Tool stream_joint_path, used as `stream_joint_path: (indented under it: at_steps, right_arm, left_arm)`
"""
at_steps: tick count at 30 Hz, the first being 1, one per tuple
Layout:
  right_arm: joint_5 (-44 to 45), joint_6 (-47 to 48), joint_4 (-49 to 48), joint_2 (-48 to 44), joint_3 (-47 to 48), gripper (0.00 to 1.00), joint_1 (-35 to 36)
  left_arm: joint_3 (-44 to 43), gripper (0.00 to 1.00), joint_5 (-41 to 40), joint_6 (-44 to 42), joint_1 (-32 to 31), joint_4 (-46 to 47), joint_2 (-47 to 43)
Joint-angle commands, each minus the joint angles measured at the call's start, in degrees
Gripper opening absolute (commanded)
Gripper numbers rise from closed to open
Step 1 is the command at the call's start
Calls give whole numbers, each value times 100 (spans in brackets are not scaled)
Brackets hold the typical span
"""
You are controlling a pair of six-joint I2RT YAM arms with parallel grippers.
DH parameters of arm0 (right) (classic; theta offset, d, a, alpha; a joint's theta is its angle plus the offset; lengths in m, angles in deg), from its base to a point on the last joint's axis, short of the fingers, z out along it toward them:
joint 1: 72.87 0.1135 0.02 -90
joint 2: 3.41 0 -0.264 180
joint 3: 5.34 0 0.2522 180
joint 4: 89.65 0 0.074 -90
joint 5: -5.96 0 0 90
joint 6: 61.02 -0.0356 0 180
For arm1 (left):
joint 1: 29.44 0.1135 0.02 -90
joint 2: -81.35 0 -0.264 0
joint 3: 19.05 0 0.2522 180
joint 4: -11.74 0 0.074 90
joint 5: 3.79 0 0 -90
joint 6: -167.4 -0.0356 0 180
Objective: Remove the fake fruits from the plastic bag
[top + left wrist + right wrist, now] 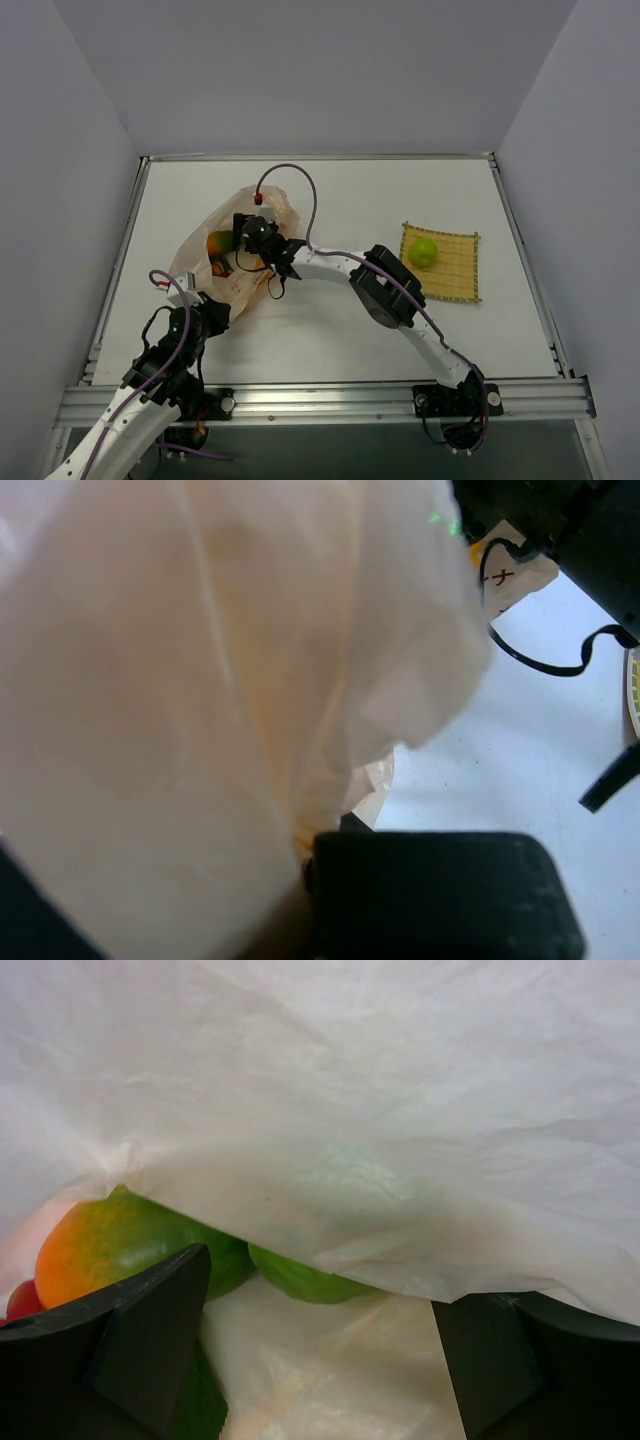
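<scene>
Overhead, a crinkly, translucent pale peach plastic bag (195,258) lies on the left half of the white table (330,200), with both arms at it. The right gripper (256,234) reaches across from the right to the bag's far, open end, and its wrist camera shows the two black fingers (140,1330) spread wide with nothing between them. Just past those fingers, under a drooping fold of the film, sits a glossy green-and-orange oval fruit (110,1245). Touching its right side is a round light-green fruit (300,1278), half covered by the fold. A sliver of a red fruit (22,1300) shows at the left edge, low beside the oval one; how many red pieces there are cannot be told. All three are inside the bag. The left gripper (205,306) is at the bag's near corner. In its wrist view the film fills most of the picture and its folds run down to a bunch at the inner edge of one black finger (440,900). The other finger is covered by the plastic, and the jaws look closed with the film pinched between them. Well apart from the bag, on the right side of the table, a second round light-green fruit (423,251) rests on a square yellow woven mat (460,278).
</scene>
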State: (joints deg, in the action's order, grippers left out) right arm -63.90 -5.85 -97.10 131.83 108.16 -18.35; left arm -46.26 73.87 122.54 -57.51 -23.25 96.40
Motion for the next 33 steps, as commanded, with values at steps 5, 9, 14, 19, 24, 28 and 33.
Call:
stream_joint_path:
  at_steps: [5, 9, 14, 19, 24, 28, 33]
  right_arm:
    - [649, -305, 21, 520, 826, 85, -144]
    - [904, -384, -93, 688, 977, 82, -144]
    - [843, -358, -462, 706, 933, 53, -152]
    - [492, -200, -1042, 258, 108, 33, -126]
    - [-193, 90, -1122, -743, -823, 30, -65]
    - [-886, 143, -930, -1542, -1562, 29, -47]
    - [-1696, 117, -621, -1913, -2046, 29, -38]
  left_arm:
    - [-175, 2, -14, -6, -14, -30, 51]
    - [-167, 2, -23, -15, -23, 14, 94]
    - [-175, 2, -41, -32, -23, 93, 174]
    - [-175, 2, -67, -50, -23, 163, 279]
    - [-202, 2, -111, -102, -23, 269, 367]
    - [-228, 2, -155, -138, -23, 365, 429]
    - [-237, 2, -155, -217, -14, 506, 534]
